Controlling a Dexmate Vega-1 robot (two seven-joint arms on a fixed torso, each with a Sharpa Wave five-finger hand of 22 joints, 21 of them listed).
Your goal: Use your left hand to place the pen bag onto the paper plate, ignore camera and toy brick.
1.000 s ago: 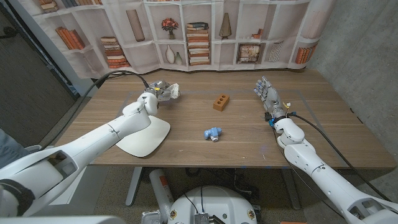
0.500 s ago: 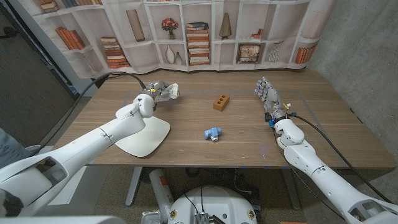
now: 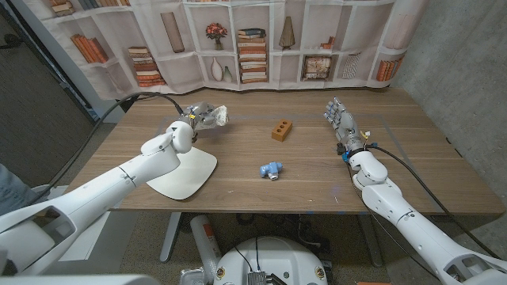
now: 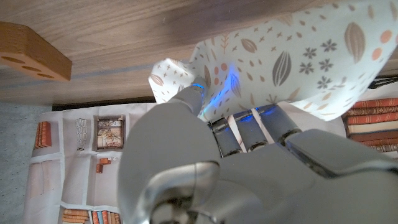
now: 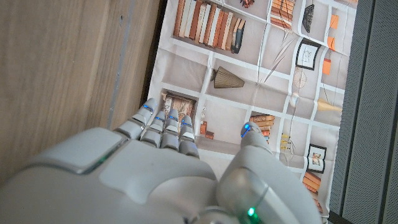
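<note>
Up in the upper left of the head view, my left hand [image 3: 196,119] grips the pen bag [image 3: 215,117], its patterned fabric bunched in the fingers [image 4: 249,127]; I think it hangs just clear of the bench [image 3: 317,186], though the angle is poor. Below it, at lower left, the paper plate [image 3: 190,175] lies partly under my forearm. My right hand [image 3: 339,120] stands at upper right, fingers straight and holding nothing. At centre sit the toy brick [image 3: 280,131] and the small blue camera [image 3: 272,169].
</note>
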